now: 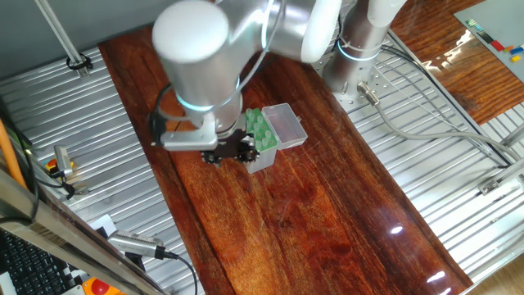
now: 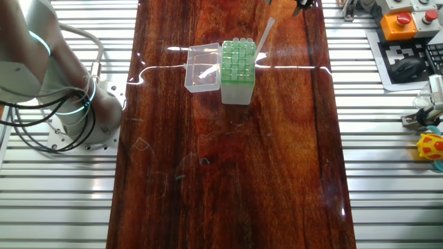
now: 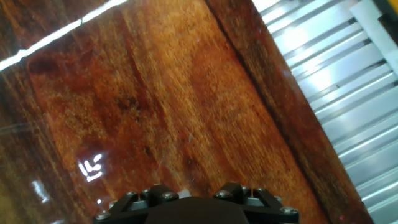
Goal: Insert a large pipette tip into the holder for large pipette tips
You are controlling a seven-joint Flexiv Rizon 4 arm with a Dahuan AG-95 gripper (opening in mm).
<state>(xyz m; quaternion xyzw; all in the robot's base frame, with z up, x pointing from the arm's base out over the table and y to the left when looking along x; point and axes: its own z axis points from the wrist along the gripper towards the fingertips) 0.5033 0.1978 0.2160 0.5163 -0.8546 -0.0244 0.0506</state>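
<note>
Claw (image 1: 232,152) half open and empty, large pipette tip (image 2: 266,34) tilted in green-topped tip holder (image 2: 237,66) with lid open on bench (image 2: 277,173).

A yellow toy (image 2: 431,147) and an orange-topped button box (image 2: 403,23) sit beside the wooden table (image 2: 228,173).

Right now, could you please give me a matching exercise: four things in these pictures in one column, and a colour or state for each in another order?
1. large pipette tip
2. holder top rack
3. holder lid
4. table

a. reddish-brown wood, shiny
b. open, lying beside the box
c. green, with round holes
d. clear, leaning at a slant

Pairs: 1-d; 2-c; 3-b; 4-a.
</note>
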